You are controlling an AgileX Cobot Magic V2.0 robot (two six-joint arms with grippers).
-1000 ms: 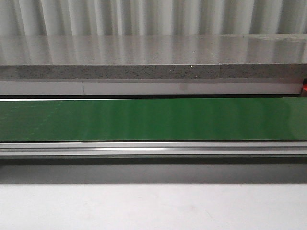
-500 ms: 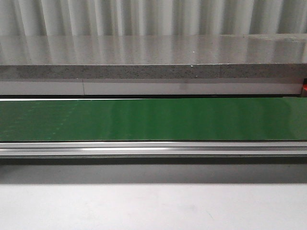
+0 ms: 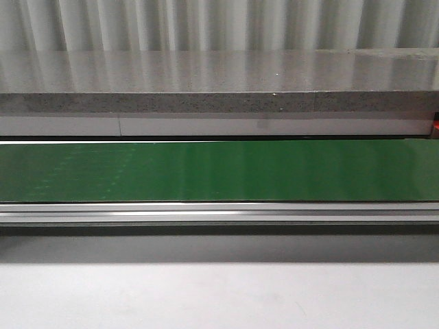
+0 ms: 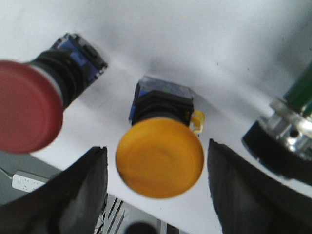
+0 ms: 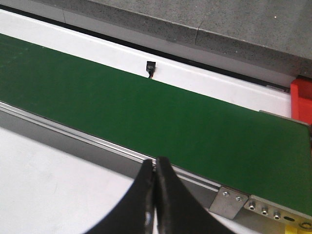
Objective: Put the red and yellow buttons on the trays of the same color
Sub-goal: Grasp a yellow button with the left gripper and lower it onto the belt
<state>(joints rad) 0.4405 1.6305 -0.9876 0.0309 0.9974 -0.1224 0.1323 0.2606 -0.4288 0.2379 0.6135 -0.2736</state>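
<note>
From the front we only get the green conveyor belt (image 3: 219,171) running across, its aluminium rail (image 3: 219,214) below it, a grey stone ledge (image 3: 219,103) behind and the white table (image 3: 219,295) up close. On the left wrist cam our left gripper (image 4: 156,187) is spread open around the yellow button (image 4: 160,158), fingers on either side but not touching it; the red button (image 4: 29,112) sits just beside it. Right wrist cam: our right gripper (image 5: 155,195) is pinched closed on nothing, above the table edge near the belt.
</note>
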